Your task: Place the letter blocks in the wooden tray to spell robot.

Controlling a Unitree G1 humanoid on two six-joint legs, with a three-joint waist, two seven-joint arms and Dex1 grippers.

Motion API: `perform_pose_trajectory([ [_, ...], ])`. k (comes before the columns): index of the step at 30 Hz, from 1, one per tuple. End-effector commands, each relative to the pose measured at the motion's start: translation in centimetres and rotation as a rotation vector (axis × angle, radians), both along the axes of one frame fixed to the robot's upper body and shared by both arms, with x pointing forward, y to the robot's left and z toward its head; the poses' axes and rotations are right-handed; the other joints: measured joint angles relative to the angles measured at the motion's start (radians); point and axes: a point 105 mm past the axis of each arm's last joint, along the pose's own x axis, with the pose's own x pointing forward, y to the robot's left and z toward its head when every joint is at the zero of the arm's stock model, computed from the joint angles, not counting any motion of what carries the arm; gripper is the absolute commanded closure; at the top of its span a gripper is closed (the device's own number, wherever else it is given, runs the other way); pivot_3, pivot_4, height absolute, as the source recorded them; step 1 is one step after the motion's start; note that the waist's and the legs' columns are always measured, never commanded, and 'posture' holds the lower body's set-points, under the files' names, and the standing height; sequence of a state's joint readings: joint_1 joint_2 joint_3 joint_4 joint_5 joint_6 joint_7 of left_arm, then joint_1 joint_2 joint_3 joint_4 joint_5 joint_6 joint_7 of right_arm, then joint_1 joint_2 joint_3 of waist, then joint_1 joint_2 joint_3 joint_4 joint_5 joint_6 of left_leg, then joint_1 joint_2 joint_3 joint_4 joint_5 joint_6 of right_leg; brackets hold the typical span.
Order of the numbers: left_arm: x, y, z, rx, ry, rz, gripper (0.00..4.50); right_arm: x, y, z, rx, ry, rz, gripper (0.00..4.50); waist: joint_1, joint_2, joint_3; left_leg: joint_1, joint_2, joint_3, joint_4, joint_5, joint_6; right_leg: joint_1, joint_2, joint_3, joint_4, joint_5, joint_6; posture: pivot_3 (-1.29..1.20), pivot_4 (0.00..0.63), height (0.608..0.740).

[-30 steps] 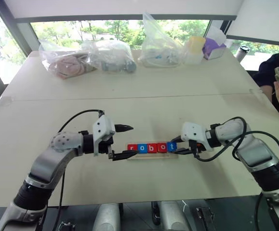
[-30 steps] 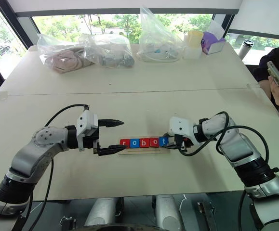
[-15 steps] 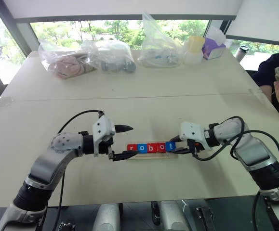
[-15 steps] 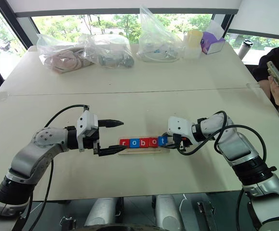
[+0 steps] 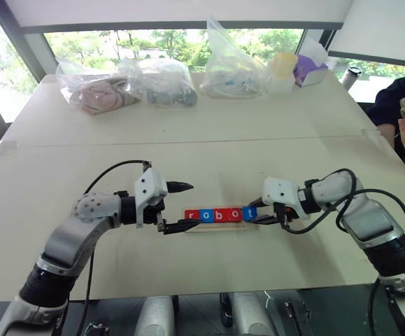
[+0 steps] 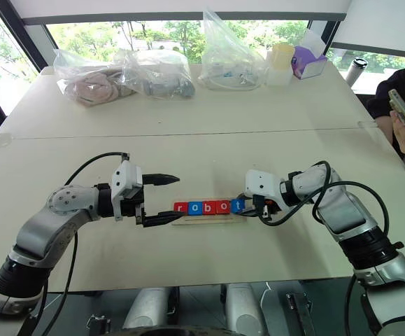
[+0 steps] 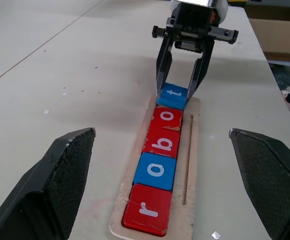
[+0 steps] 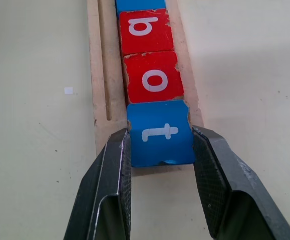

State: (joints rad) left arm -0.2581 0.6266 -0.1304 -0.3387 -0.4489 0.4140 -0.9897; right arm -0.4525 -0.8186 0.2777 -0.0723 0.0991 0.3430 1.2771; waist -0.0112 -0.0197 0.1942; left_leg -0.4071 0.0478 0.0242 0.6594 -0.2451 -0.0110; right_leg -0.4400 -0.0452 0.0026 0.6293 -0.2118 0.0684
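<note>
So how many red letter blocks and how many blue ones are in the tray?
Red letter blocks: 3 (r, b, o)
Blue letter blocks: 2 (o, t)
Total: 5, all in the wooden tray

I read five white lowercase letters, one on each of the letter blocks lying in the wooden tray: r on red, o on blue, b on red, o on red, t on blue, spelling "robot".
</note>
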Motion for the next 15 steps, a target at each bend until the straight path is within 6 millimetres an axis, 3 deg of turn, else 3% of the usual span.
perform_pose_trajectory([
  [1, -0.29, -0.05, 1.11, -0.016, -0.044, -0.010, 0.00, 0.26, 0.35, 0.86, 0.002, -0.033, 0.017, 3.36, 0.000, 0.000, 0.000, 0.000, 0.000, 0.000, 0.000, 0.000, 0.000, 0.000, 0.000, 0.000, 0.000, 0.000, 0.000, 0.00, 0.150, 0.740],
  [11, -0.21, 0.01, 1.13, -0.015, -0.049, -0.004, 0.00, 0.34, 0.55, 0.65, 0.003, -0.022, 0.020, 3.36, 0.000, 0.000, 0.000, 0.000, 0.000, 0.000, 0.000, 0.000, 0.000, 0.000, 0.000, 0.000, 0.000, 0.000, 0.000, 0.00, 0.150, 0.740],
  [12, -0.19, 0.00, 1.13, -0.016, -0.049, -0.004, 0.00, 0.38, 0.57, 0.66, 0.003, -0.022, 0.020, 2.35, 0.000, 0.000, 0.000, 0.000, 0.000, 0.000, 0.000, 0.000, 0.000, 0.000, 0.000, 0.000, 0.000, 0.000, 0.000, 0.00, 0.150, 0.740],
  [13, -0.18, 0.00, 1.14, -0.016, -0.049, -0.003, 0.00, 0.40, 0.57, 0.66, 0.004, -0.022, 0.019, 2.09, 0.000, 0.000, 0.000, 0.000, 0.000, 0.000, 0.000, 0.000, 0.000, 0.000, 0.000, 0.000, 0.000, 0.000, 0.000, 0.00, 0.150, 0.740],
  [15, -0.23, -0.01, 1.13, -0.016, -0.049, -0.004, 0.00, 0.44, 0.59, 0.68, 0.005, -0.023, 0.017, 1.09, 0.000, 0.000, 0.000, 0.000, 0.000, 0.000, 0.000, 0.000, 0.000, 0.000, 0.000, 0.000, 0.000, 0.000, 0.000, 0.00, 0.150, 0.740],
])
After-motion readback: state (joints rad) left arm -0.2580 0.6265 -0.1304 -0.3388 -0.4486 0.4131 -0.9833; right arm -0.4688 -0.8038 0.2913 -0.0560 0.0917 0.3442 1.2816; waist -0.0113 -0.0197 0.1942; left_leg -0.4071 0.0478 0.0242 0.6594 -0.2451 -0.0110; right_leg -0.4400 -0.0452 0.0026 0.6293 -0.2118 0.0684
